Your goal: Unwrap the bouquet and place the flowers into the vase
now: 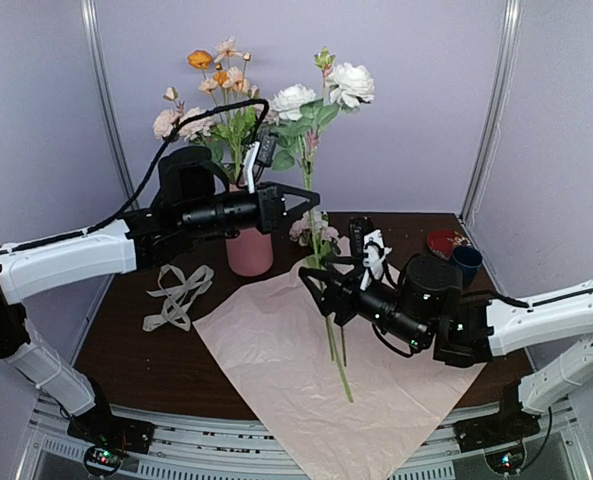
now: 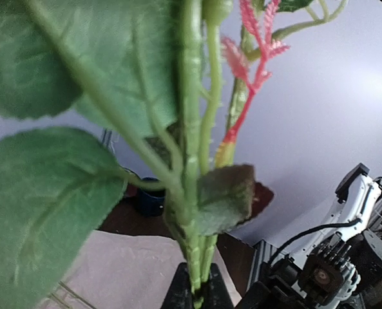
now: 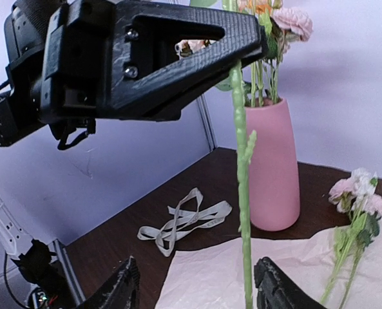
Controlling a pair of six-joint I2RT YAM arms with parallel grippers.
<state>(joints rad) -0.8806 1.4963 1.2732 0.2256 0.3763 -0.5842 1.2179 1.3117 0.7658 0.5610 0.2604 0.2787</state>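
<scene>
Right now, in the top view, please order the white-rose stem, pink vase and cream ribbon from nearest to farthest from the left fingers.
1. White-rose stem, gripped by the left fingers.
2. Pink vase, just left of them.
3. Cream ribbon, far left on the table.

Plain matte pink on the vase (image 1: 249,255), centre left of the top view. Paler pink, crinkled, on the wrapping paper (image 1: 306,370) at lower centre. Cream for the ribbon (image 1: 179,295) to its left. Among the flowers (image 1: 294,98) at the top: white, soft pink and orange blooms over green leaves. Bright green along the stem (image 1: 328,335) in mid-frame. Dark brown for the table (image 1: 126,330). Dark blue on the cup (image 1: 466,262) at right, beside a small object (image 1: 442,242), possibly red. Black on the left gripper (image 1: 316,205).
</scene>
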